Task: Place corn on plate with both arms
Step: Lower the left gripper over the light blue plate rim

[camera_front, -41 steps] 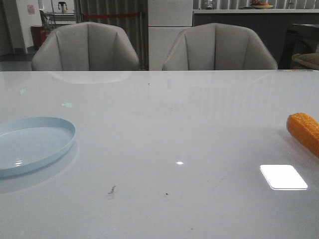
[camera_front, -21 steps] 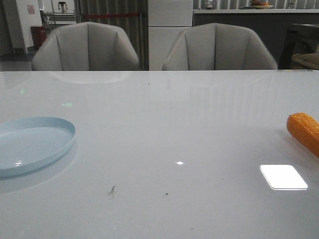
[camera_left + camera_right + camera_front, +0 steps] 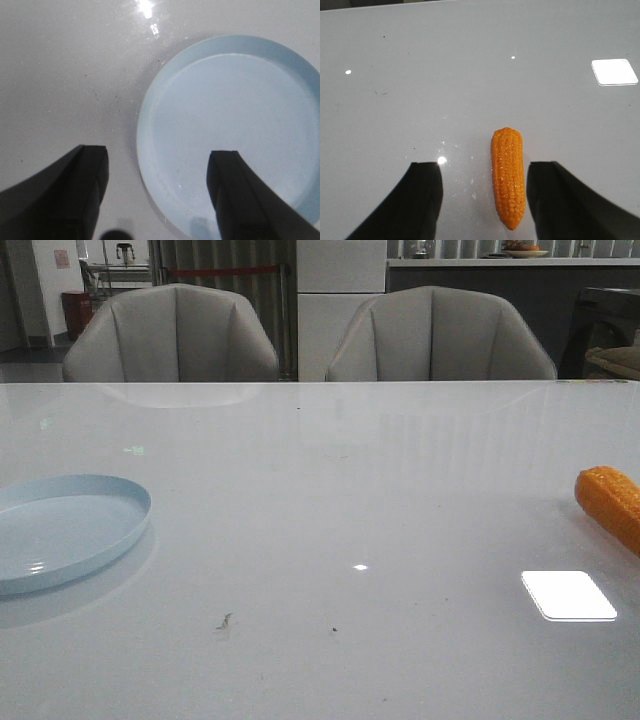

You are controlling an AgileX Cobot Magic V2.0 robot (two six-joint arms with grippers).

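The orange corn (image 3: pixel 612 504) lies on the white table at the far right edge of the front view, partly cut off. In the right wrist view the corn (image 3: pixel 508 175) lies flat between my right gripper's (image 3: pixel 485 170) open fingers, nearer one finger and touching neither, its tapered tip toward the wrist. The pale blue plate (image 3: pixel 60 530) sits empty at the table's left. In the left wrist view my left gripper (image 3: pixel 157 159) is open above the plate's rim (image 3: pixel 145 150), one finger over the plate, the other over bare table. Neither gripper shows in the front view.
Two grey chairs (image 3: pixel 175 335) (image 3: pixel 440 335) stand behind the table's far edge. A bright rectangular light reflection (image 3: pixel 568 595) lies on the table near the corn. Small dark specks (image 3: pixel 225 621) mark the tabletop in front.
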